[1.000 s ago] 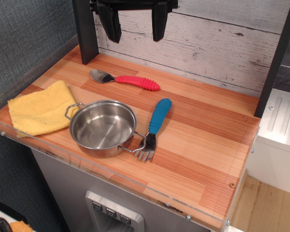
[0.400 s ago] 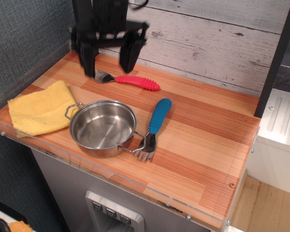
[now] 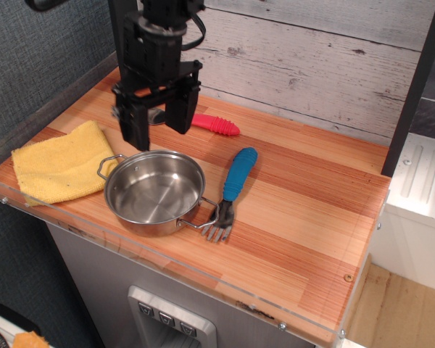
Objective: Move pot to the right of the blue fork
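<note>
The shiny steel pot (image 3: 154, 191) sits upright near the front left of the wooden counter, with wire loop handles at its left and right. The blue fork (image 3: 233, 190) lies just right of it, tines toward the front and touching the pot's right handle. My black gripper (image 3: 158, 130) hangs open and empty just above the pot's back rim, one finger on each side of the rim's far edge.
A yellow cloth (image 3: 61, 161) lies left of the pot. A red-handled spoon (image 3: 213, 124) lies behind, partly hidden by the gripper. The wooden counter (image 3: 312, 217) has bare surface right of the fork. A plank wall is behind and a dark post (image 3: 413, 94) at right.
The gripper has come down from the top of the view and slightly forward, from above the spoon to just over the pot's back rim. The pot and fork have not moved.
</note>
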{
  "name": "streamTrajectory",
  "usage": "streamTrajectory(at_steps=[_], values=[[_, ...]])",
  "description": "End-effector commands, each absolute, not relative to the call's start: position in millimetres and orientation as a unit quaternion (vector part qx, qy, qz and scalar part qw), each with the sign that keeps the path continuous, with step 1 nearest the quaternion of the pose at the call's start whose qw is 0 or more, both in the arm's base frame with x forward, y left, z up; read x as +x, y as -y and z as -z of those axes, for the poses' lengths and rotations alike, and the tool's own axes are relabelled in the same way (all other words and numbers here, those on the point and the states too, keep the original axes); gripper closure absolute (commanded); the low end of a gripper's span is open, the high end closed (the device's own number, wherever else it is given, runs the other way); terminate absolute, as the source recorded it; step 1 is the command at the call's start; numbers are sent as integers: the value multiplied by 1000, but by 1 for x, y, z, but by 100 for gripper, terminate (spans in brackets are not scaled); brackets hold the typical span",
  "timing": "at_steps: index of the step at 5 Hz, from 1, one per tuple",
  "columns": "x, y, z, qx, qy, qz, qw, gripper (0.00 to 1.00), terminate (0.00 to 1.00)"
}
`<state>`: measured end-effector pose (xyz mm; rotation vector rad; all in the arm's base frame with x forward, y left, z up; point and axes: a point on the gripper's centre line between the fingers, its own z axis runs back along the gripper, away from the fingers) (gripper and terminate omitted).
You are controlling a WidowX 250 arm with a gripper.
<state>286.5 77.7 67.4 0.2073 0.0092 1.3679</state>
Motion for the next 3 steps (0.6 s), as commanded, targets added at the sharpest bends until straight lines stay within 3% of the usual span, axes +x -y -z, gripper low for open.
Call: streamTrajectory(at_steps=[1, 2, 3], values=[[290, -78, -49, 91, 50, -656, 748, 0, 0], [294, -81, -37, 77, 72, -664, 740, 0, 0], [297, -86, -28, 66, 59, -674, 733, 0, 0]])
